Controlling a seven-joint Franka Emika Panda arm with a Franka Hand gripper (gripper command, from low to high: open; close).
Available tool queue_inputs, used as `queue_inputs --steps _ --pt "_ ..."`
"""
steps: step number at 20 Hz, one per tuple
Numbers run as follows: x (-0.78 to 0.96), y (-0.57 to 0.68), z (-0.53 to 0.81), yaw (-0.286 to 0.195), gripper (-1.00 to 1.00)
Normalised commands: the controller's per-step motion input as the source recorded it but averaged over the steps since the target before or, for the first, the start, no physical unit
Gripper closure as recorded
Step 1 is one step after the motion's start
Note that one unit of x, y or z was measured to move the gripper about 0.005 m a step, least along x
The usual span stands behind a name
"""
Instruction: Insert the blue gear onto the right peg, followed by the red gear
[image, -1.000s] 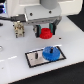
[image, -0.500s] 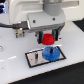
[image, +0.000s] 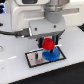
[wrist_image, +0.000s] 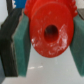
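Descent, chiefly, over the last second: began well above the blue gear (image: 50, 54) and ended just over it, with hardly any sideways drift in the exterior view. Kept the end effector (image: 48, 42) clamped on the red gear (image: 47, 45) all the while; in the wrist view, showed both teal pads (wrist_image: 21, 47) pressed against opposite sides of the rim, with the hub hole (wrist_image: 51, 31) open and unobstructed. Found the blue gear almost directly beneath the end effector, lying flat on the grey plate (image: 32, 60), so judged the first half of the task done and the second half close to its end. Could see only the dark tip of the right peg: poking up through the blue hub, just under the red gear. Could not tell whether red already touched blue or hung just clear of it. Judged the remaining move a small shift right, then a straight drop, hole over peg, with no slack for sideways error. Noted the blue rim spreading wider than the red one, directly under the pad tips, so judged a risk of the pads landing on blue teeth before red seated fully. Saw the plate's black edge just outside the blue rim on one side and bare white tabletop (image: 15, 70) around the plate, leaving open room beside and straight above for a retreat.
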Motion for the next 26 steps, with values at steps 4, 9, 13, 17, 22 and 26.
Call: queue_inputs --steps 4,9,13,17,22,26 --pt "0.3 0.05 -0.01 0.0 1.0" --pt "0.08 0.14 0.09 0.0 1.0" --pt "0.26 0.18 0.34 0.0 1.0" --pt "0.31 0.12 0.09 0.0 1.0" --pt "0.4 0.05 0.0 0.0 1.0" --pt "0.3 0.03 0.04 0.0 1.0"
